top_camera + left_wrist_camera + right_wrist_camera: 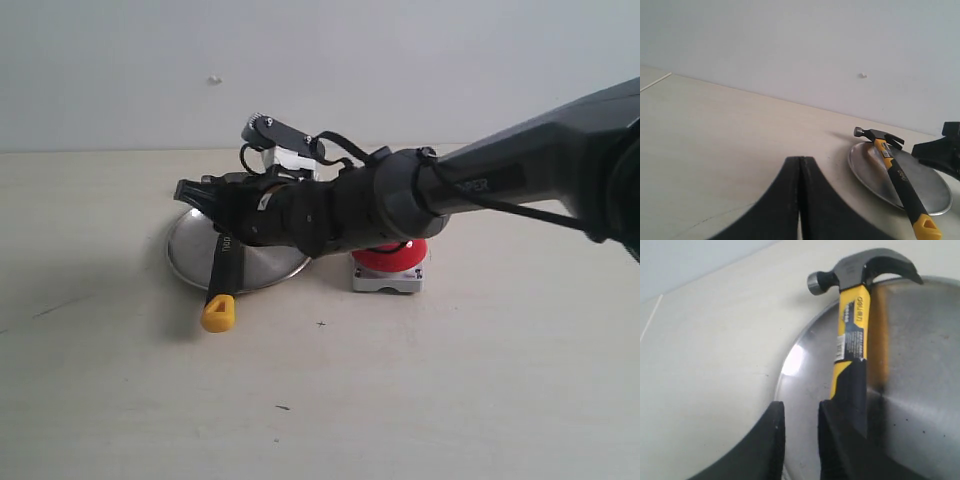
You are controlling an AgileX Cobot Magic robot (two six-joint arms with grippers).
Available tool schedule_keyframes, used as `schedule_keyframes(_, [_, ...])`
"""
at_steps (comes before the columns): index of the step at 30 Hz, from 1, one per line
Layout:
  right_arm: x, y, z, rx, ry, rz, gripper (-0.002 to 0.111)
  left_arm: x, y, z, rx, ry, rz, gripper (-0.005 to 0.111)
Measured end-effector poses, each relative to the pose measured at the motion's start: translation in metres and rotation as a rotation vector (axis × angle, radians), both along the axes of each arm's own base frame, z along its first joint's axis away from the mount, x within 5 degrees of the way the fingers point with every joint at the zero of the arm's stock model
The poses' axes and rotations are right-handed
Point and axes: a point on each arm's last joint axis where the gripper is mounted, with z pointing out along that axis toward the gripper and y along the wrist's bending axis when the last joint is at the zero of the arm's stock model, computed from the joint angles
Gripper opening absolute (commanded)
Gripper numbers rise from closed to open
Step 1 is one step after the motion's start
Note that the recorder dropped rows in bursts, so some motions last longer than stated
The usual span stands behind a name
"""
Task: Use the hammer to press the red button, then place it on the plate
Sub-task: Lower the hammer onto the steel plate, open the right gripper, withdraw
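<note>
Beside hammer (852, 335), right tool (800, 412) barely open

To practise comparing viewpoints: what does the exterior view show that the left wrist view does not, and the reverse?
Only the exterior view shows the red button, partly hidden behind the right arm. Only the left wrist view shows the whole dark head of the hammer and the left hand, which is shut. Both show the plate with the hammer lying across it, its yellow butt past the rim.
</note>
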Motion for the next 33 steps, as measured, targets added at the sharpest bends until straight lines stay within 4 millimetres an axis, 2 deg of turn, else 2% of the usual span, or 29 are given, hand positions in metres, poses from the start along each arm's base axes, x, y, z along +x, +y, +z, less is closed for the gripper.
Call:
schedule_keyframes(3, [-0.003,0.0,0.017,-0.015,-0.017,0.029,0.0,0.0,0.0,0.0,0.0,0.0,0.0,0.0])
schedule_keyframes(14, [-0.02,-0.001,0.064,-0.13,-0.09,0.176,0.0,0.0,0.0,0.0,0.0,0.0,0.0,0.0])
schedule_keyframes(18, [-0.045,0.001,0.076,-0.176,-0.173,0.236,0.0,0.0,0.0,0.0,0.0,0.0,0.0,0.0])
schedule_keyframes(22, [-0.075,-0.008,0.083,-0.222,-0.226,0.281,0.0,0.0,0.0,0.0,0.0,0.0,0.0,0.0])
schedule_keyframes(28, [-0.123,-0.041,0.092,-0.252,-0.269,0.296,0.0,0.0,0.0,0.0,0.0,0.0,0.0,0.0])
schedule_keyframes(33, [-0.164,-0.075,0.091,-0.291,-0.272,0.321,0.0,0.0,0.0,0.0,0.0,0.0,0.0,0.0])
